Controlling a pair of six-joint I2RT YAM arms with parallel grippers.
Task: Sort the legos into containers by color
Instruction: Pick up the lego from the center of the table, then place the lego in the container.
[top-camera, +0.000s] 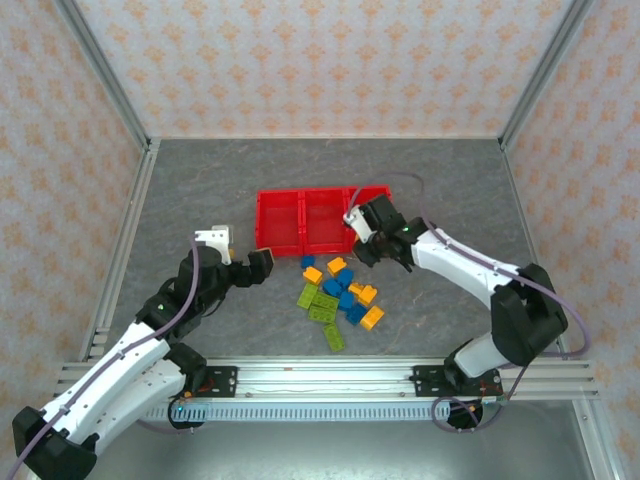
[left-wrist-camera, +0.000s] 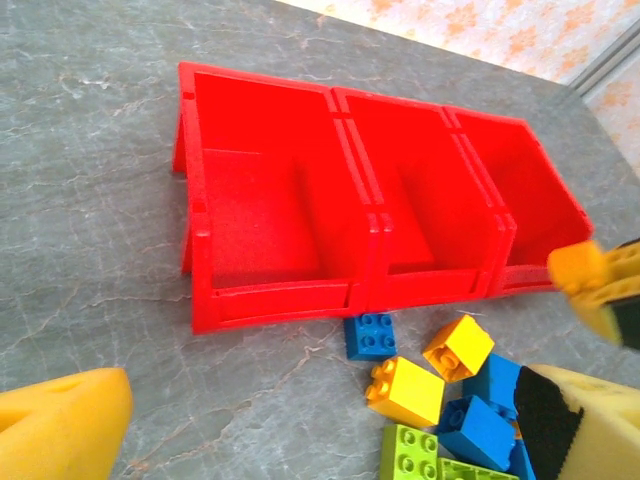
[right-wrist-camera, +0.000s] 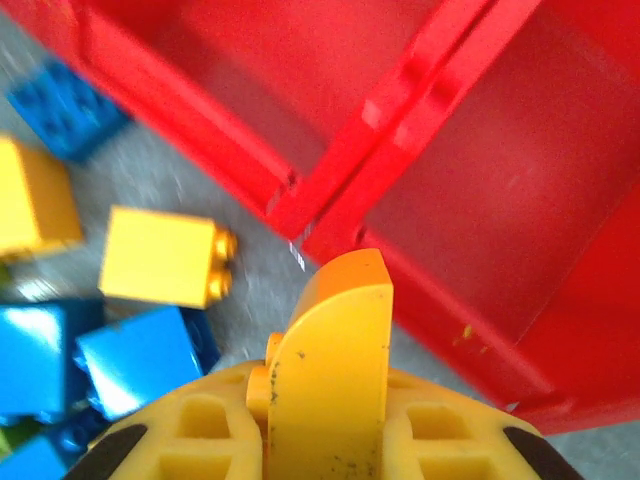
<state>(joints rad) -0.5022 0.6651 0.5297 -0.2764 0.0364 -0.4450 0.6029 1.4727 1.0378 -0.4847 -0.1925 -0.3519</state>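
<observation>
Right claw (right-wrist-camera: 325, 435) is closed on one orange-yellow lego brick (right-wrist-camera: 335, 340), which is clamped between its yellow pads (right-wrist-camera: 190, 440) with the rounded end pointing forward. Directly ahead of the brick stands the near wall of the red bins (right-wrist-camera: 330, 215), at the divider between two compartments. To this claw's left, loose legos lie on the grey table (right-wrist-camera: 260, 300). A yellow brick (right-wrist-camera: 160, 258) is nearest, blue bricks (right-wrist-camera: 135, 360) sit beside it, and another blue brick (right-wrist-camera: 65, 95) lies just beside the bin wall. Left claw (top-camera: 240, 255) stands with jaws spread wide, near the bins' near-left corner, with the bins ahead of it. The loose pile (top-camera: 338, 295), lime green bricks (top-camera: 318, 302) included, lies to its right, between the two claws.
</observation>
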